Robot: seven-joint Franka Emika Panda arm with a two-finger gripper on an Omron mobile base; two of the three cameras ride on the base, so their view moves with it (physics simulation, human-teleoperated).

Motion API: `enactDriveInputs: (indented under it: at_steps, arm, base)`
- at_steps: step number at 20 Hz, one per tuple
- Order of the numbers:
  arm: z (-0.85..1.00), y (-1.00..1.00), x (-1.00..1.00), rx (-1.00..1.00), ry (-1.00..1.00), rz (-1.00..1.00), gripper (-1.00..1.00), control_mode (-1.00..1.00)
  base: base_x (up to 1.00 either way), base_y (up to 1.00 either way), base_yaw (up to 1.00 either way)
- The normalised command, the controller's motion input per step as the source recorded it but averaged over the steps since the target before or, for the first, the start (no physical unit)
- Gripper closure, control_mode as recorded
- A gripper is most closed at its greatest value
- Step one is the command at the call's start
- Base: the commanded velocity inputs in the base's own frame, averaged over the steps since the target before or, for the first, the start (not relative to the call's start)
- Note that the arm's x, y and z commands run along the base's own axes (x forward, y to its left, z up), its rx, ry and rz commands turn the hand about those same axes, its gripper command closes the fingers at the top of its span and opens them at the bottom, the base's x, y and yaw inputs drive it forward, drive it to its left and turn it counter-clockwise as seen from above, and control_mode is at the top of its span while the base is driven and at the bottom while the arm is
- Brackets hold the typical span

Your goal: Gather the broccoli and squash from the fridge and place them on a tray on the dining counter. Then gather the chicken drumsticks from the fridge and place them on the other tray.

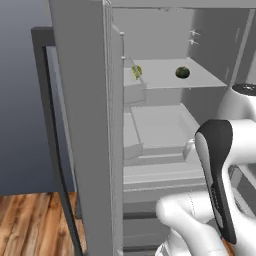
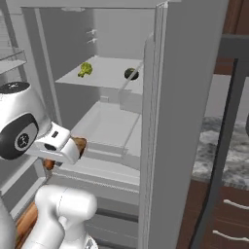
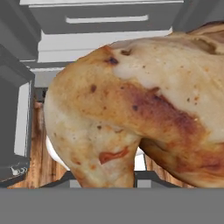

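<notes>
The fridge (image 1: 85, 125) stands open. On its upper shelf lie the lumpy green-yellow broccoli (image 1: 136, 71) (image 2: 85, 69) and a dark green round squash (image 1: 182, 72) (image 2: 131, 74). My gripper (image 2: 73, 149) hangs low in front of the lower shelves, shut on a browned chicken drumstick (image 2: 80, 144). In the hand view that drumstick (image 3: 131, 109) sits close against the camera and hides the fingertips. The trays are out of view.
The fridge's open doors (image 2: 189, 97) flank the arm on both sides. Pale shelves and drawers (image 1: 155, 130) fill the fridge's interior. A grey marbled counter (image 2: 219, 146) on a dark brown base lies to the right. Wood floor (image 1: 30, 220) lies below left.
</notes>
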Motion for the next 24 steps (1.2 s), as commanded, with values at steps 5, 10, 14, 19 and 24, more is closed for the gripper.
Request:
enactDriveInputs:
  at_steps: [5,10,14,19,24]
  arm:
    - [0.0,0.0,0.0,0.0,0.0,0.0,1.0,1.0]
    - [0.0,0.0,0.0,0.0,0.0,0.0,1.0,1.0]
    - [0.0,0.0,0.0,0.0,0.0,0.0,1.0,1.0]
    - [0.0,0.0,0.0,0.0,0.0,0.0,1.0,1.0]
    - [0.0,0.0,0.0,0.0,0.0,0.0,1.0,1.0]
  base:
    - [-0.97,0.0,-0.07]
    - [-0.88,-0.29,-0.02]
    - [-0.63,-0.67,0.0]
    - [-0.47,-0.81,0.0]
    - [-0.38,-0.88,0.0]
